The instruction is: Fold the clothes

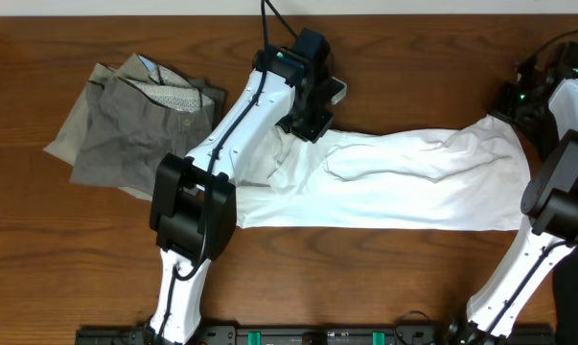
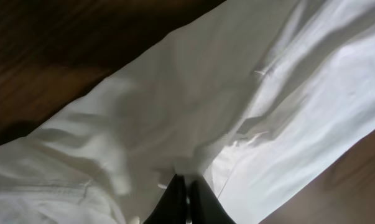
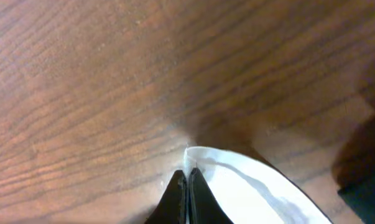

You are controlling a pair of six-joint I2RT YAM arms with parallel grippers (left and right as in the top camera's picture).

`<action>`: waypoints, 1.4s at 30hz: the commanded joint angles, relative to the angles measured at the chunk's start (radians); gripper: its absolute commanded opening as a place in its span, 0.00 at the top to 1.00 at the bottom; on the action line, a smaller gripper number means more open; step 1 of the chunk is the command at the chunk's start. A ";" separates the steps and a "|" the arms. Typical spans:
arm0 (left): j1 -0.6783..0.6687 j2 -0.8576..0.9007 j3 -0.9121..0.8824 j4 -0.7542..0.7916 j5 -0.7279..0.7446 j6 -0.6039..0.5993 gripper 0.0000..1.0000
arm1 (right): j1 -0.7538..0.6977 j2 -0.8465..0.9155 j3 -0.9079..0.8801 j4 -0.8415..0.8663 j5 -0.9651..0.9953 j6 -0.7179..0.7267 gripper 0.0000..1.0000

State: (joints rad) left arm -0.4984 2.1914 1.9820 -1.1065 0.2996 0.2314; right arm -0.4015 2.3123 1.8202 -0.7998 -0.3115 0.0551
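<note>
**Both pincers clamped on the shirt, the right one barely**

The near hem of the white T-shirt lies flat on the table, the shirt stretched out sideways. Up at the shirt's far edge, the left gripper is pinched tight on a bunched ridge of cloth. It may have caught two layers, hard to tell from here, and that would drag the fold crooked. At the shirt's far right corner the right gripper is closed on just the lip of the hem. One uneven tug and that corner could slip free. The trousers sit crumpled off the shirt's left end, near enough to get in the way.
</note>
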 commanded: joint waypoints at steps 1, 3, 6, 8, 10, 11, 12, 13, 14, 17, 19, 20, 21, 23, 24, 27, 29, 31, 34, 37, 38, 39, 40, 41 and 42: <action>0.003 -0.040 0.014 -0.004 -0.031 -0.012 0.94 | -0.037 -0.072 0.011 -0.021 -0.014 0.000 0.99; 0.005 -0.046 0.014 -0.003 -0.032 -0.012 0.94 | -0.056 -0.121 0.011 -0.035 -0.014 0.000 0.99; 0.006 -0.066 0.014 -0.003 -0.035 -0.012 0.94 | -0.080 -0.190 0.011 -0.058 -0.010 -0.001 0.99; 0.006 -0.085 0.014 -0.006 -0.051 -0.012 0.94 | -0.095 -0.227 0.011 -0.079 -0.009 -0.001 0.99; 0.006 -0.106 0.014 -0.014 -0.057 -0.012 0.94 | -0.106 -0.248 0.011 -0.106 -0.005 -0.001 0.99; 0.006 -0.117 0.014 -0.019 -0.057 -0.012 0.94 | -0.111 -0.255 0.011 -0.124 -0.002 -0.001 0.99; 0.006 -0.128 0.014 -0.027 -0.057 -0.012 0.94 | -0.115 -0.258 0.011 -0.141 0.002 -0.001 0.99; 0.006 -0.140 0.014 -0.036 -0.057 -0.012 0.94 | -0.119 -0.259 0.011 -0.163 0.010 -0.001 0.99; 0.006 -0.152 0.014 -0.046 -0.057 -0.012 0.94 | -0.124 -0.259 0.011 -0.185 0.016 0.000 0.99; 0.003 -0.179 0.014 -0.088 -0.057 -0.012 0.94 | -0.135 -0.259 0.011 -0.258 0.016 0.000 0.99; 0.001 -0.185 0.014 -0.117 -0.057 -0.012 0.94 | -0.142 -0.259 0.011 -0.317 0.008 0.000 0.99; 0.000 -0.185 0.014 -0.133 -0.057 -0.012 0.94 | -0.144 -0.259 0.011 -0.351 -0.013 -0.002 0.99; -0.002 -0.185 0.014 -0.151 -0.057 -0.012 0.94 | -0.149 -0.259 0.011 -0.393 -0.034 -0.005 0.99; -0.005 -0.185 0.014 -0.180 -0.057 -0.012 0.94 | -0.159 -0.259 0.011 -0.459 -0.064 -0.013 0.99; -0.009 -0.185 0.014 -0.194 -0.057 -0.012 0.94 | -0.166 -0.259 0.011 -0.488 -0.083 -0.027 0.99; -0.018 -0.185 0.014 -0.226 -0.057 -0.012 0.93 | -0.184 -0.259 0.011 -0.528 -0.068 -0.057 0.99; -0.025 -0.185 0.014 -0.247 -0.057 -0.012 0.93 | -0.193 -0.259 0.011 -0.546 -0.018 -0.056 0.99; -0.031 -0.185 0.014 -0.266 -0.057 -0.012 0.93 | -0.198 -0.259 0.011 -0.563 0.024 -0.056 0.99; -0.034 -0.185 0.014 -0.298 -0.057 -0.012 0.93 | -0.198 -0.259 0.011 -0.574 0.058 -0.056 0.97; -0.033 -0.185 0.014 -0.323 -0.057 -0.012 0.93 | -0.198 -0.259 0.011 -0.576 0.061 -0.056 0.95; -0.033 -0.185 0.014 -0.332 -0.057 -0.012 0.93 | -0.198 -0.259 0.011 -0.577 0.062 -0.057 0.95; -0.034 -0.185 0.014 -0.341 -0.057 -0.012 0.93 | -0.198 -0.259 0.011 -0.578 0.064 -0.056 0.95; -0.034 -0.185 0.014 -0.352 -0.057 -0.012 0.93 | -0.197 -0.259 0.011 -0.579 0.068 -0.056 0.95; -0.033 -0.185 0.014 -0.363 -0.057 -0.012 0.92 | -0.198 -0.259 0.011 -0.581 0.074 -0.056 0.94; -0.033 -0.185 0.014 -0.373 -0.057 -0.012 0.92 | -0.198 -0.259 0.011 -0.584 0.076 -0.056 0.93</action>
State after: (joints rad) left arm -0.5339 2.0125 1.9827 -1.4593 0.2550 0.2287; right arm -0.5945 2.0506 1.8275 -1.3773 -0.2607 0.0139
